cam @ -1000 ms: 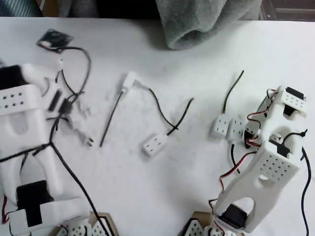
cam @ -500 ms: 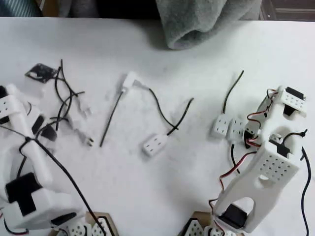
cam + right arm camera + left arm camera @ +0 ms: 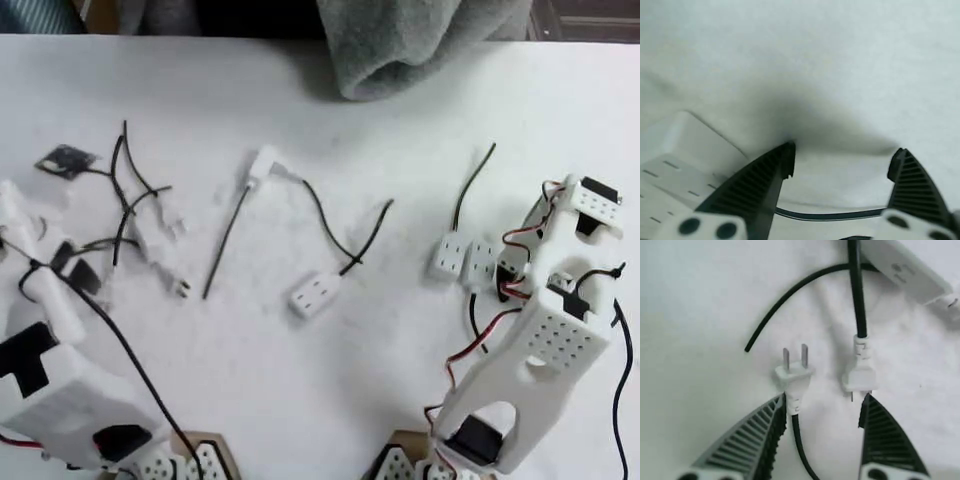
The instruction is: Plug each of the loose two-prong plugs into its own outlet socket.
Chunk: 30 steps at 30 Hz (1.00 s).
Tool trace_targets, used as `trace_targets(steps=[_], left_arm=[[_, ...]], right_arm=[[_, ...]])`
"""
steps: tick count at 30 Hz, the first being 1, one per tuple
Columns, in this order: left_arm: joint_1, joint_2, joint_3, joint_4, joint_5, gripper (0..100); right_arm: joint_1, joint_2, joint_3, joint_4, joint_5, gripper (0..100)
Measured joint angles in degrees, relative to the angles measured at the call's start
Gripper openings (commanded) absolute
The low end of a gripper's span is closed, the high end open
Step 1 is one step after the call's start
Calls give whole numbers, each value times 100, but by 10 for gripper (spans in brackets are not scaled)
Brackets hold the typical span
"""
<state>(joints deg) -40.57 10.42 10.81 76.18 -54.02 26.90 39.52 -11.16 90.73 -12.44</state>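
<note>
The left gripper stands wide open just above the white table and holds nothing. Two white two-prong plugs lie loose directly ahead of it. The first plug has both prongs pointing away from the gripper, and its black cord runs back past the tip of one finger, which is touching or just beside the strain relief; which of the two cannot be determined. The second plug lies just beside the tip of the other finger, with its black cord running away from the gripper. The two plugs are near each other but apart. Beyond the second plug lies one white block; its type cannot be determined. In the high view the left arm occupies the near left corner of the table. Three white outlet sockets lie slot face up. The single socket lies near the middle of the table with one black cord attached. The paired sockets lie side by side, touching, on the right. Both plugs are well apart from all three sockets. The right gripper is also wide open and holds nothing. It sits just beside the paired sockets, and one of its fingers is against the corner of one slotted socket body. One white connector piece with black cords lies left of the table's middle. One black flat part lies at the far left. One grey cloth hangs over the far edge.
</note>
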Motion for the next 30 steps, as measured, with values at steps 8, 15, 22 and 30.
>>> trace_targets(steps=[8,15,22,30], left_arm=[[-484,53,-44,-123,-668,244],[-501,53,527,-1240,-721,244],[-501,53,985,-1758,-721,244],[-290,0,1697,-2321,-738,159]], right_arm=[[0,0,0,0,0,316],[0,0,0,0,0,316],[0,0,0,0,0,316],[0,0,0,0,0,316]])
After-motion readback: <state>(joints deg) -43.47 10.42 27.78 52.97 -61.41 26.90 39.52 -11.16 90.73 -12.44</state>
